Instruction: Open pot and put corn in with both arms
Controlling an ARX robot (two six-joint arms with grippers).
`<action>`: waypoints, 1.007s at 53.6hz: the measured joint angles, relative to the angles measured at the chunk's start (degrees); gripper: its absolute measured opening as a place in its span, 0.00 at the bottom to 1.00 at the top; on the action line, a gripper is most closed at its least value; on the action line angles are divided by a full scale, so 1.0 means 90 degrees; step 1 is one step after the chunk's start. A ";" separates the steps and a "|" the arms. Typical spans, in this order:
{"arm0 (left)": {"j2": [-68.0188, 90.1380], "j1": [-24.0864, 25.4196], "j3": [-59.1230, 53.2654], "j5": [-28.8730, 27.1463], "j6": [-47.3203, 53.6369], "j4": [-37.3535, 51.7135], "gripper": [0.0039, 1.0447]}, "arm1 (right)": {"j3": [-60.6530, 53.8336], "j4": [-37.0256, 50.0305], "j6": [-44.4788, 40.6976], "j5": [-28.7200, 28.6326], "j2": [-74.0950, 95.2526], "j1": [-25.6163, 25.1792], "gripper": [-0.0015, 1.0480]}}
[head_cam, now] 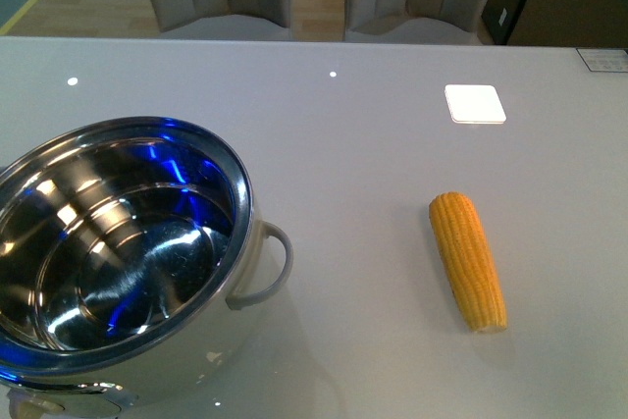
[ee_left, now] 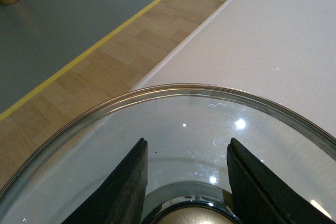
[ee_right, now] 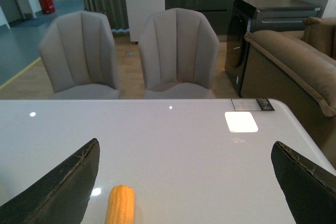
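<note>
– Lid (ee_left: 184, 111) first, since it's nearest the left claw (ee_left: 187, 145). Where is it?

– Clear of the pot, out over the counter's edge, with floor showing through the glass. The claw's two fingers (ee_left: 126, 182) sit either side of the cream knob (ee_left: 184, 217) and look clamped on it, though the contact itself is cut off by the frame. It's glass: heavy for its size and brittle, so it wants setting down gently.

– And the pot (head_cam: 238, 188)?

– Open, on the counter (head_cam: 343, 144) at the robot's near left, partly cut off. It's mirror-bright inside, with nothing in it that I can see. One loop handle (head_cam: 273, 264) faces the corn.

– The corn (head_cam: 468, 260)?

– Lying flat, well to the right of the pot, pointing roughly away from the robot. I'd judge it stiff, light and round enough to roll, with kernels that give some grip. I'd take it across the middle, fingers square to its length.

– Right claw (ee_right: 185, 144)?

– Wide apart, holding nothing, above the counter with the corn's end just in view below. Neither arm shows in the front view. Beyond the counter stand two chairs (ee_right: 178, 51).
</note>
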 joint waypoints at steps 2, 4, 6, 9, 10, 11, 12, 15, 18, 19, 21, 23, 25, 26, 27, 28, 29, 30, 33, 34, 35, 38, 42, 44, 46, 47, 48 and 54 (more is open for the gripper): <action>0.0095 -0.0005 0.0039 0.0029 -0.0002 0.0002 0.38 | 0.0000 0.0000 0.0000 0.0000 0.0002 0.0000 0.92; 0.0180 -0.0007 0.0078 0.0041 -0.0005 0.0005 0.38 | 0.0000 0.0000 0.0000 0.0000 0.0000 0.0000 0.92; 0.0243 -0.0007 0.0107 0.0041 -0.0005 0.0007 0.38 | 0.0000 0.0000 0.0000 0.0002 0.0000 0.0000 0.91; 0.0345 -0.0015 0.0155 0.0058 -0.0007 0.0007 0.38 | 0.0000 0.0000 0.0000 0.0000 0.0000 0.0000 0.91; 0.0362 -0.0015 0.0165 0.0066 -0.0007 0.0007 0.38 | 0.0002 0.0000 0.0000 0.0000 0.0002 0.0000 0.92; 0.0423 -0.0019 0.0197 0.0078 -0.0007 0.0010 0.38 | 0.0000 0.0000 0.0000 0.0000 0.0000 0.0000 0.91; 0.0430 -0.0022 0.0206 0.0080 -0.0007 0.0010 0.38 | 0.0000 0.0000 0.0000 0.0000 0.0002 0.0000 0.92; 0.0571 -0.0034 0.0313 0.0114 -0.0012 0.0015 0.38 | 0.0002 0.0000 0.0000 0.0000 0.0000 0.0000 0.91; 0.0733 -0.0041 0.0440 0.0155 -0.0024 0.0015 0.38 | 0.0000 0.0000 0.0000 0.0000 0.0000 0.0000 0.91; 0.0806 -0.0044 0.0505 0.0168 -0.0029 0.0015 0.38 | 0.0002 0.0000 0.0000 0.0000 0.0002 0.0000 0.91; 0.0872 -0.0044 0.0571 0.0182 -0.0034 0.0015 0.38 | 0.0002 0.0000 0.0000 0.0002 0.0000 0.0000 0.91; 0.0957 -0.0046 0.0658 0.0189 -0.0034 0.0015 0.38 | 0.0000 0.0000 0.0000 0.0000 0.0000 0.0000 0.92; 0.1018 -0.0049 0.0719 0.0199 -0.0053 0.0017 0.38 | 0.0002 0.0000 0.0000 0.0000 0.0000 0.0000 0.91; 0.1047 -0.0049 0.0760 0.0202 -0.0073 0.0027 0.38 | 0.0000 0.0000 0.0000 0.0000 0.0000 0.0000 0.91; 0.1059 -0.0049 0.0777 0.0202 -0.0073 0.0029 0.38 | 0.0000 0.0000 0.0000 0.0002 0.0000 0.0000 0.91; 0.1083 -0.0049 0.0814 0.0202 -0.0095 0.0029 0.38 | 0.0002 0.0000 0.0000 0.0000 0.0000 0.0000 0.92; 0.1093 -0.0049 0.0828 0.0202 -0.0095 0.0029 0.38 | 0.0002 0.0000 0.0000 0.0000 0.0000 0.0000 0.91; 0.1124 -0.0049 0.0882 0.0199 -0.0107 0.0029 0.38 | 0.0002 0.0000 0.0000 0.0000 0.0000 0.0000 0.91; 0.1190 -0.0053 0.0991 0.0199 -0.0151 0.0034 0.38 | 0.0000 0.0000 0.0000 0.0000 0.0000 0.0000 0.91; 0.1205 -0.0056 0.1008 0.0197 -0.0151 0.0034 0.38 | 0.0002 0.0000 0.0000 0.0000 0.0000 0.0000 0.91; 0.1248 -0.0061 0.1073 0.0192 -0.0185 0.0039 0.38 | 0.0000 0.0000 0.0000 0.0000 0.0000 0.0000 0.91; 0.1297 -0.0070 0.1151 0.0177 -0.0223 0.0041 0.38 | 0.0000 0.0000 0.0000 0.0000 0.0000 0.0000 0.91; 0.1375 -0.0092 0.1265 0.0136 -0.0260 0.0041 0.38 | 0.0000 0.0000 0.0000 0.0000 0.0000 0.0000 0.92; 0.1379 -0.0107 0.1285 0.0121 -0.0270 0.0039 0.38 | 0.0000 0.0000 0.0000 0.0000 0.0000 0.0000 0.91; 0.1379 -0.0109 0.1290 0.0107 -0.0272 0.0036 0.38 | 0.0002 0.0000 0.0000 0.0000 0.0000 0.0000 0.91; 0.1379 -0.0109 0.1290 0.0104 -0.0272 0.0032 0.38 | 0.0002 0.0000 0.0000 0.0000 0.0002 0.0000 0.91; 0.1379 -0.0114 0.1290 0.0100 -0.0277 0.0027 0.38 | 0.0002 0.0000 0.0000 0.0000 0.0000 0.0000 0.91; 0.1379 -0.0121 0.1290 0.0083 -0.0316 -0.0010 0.44 | 0.0000 0.0000 0.0000 0.0000 0.0000 0.0000 0.91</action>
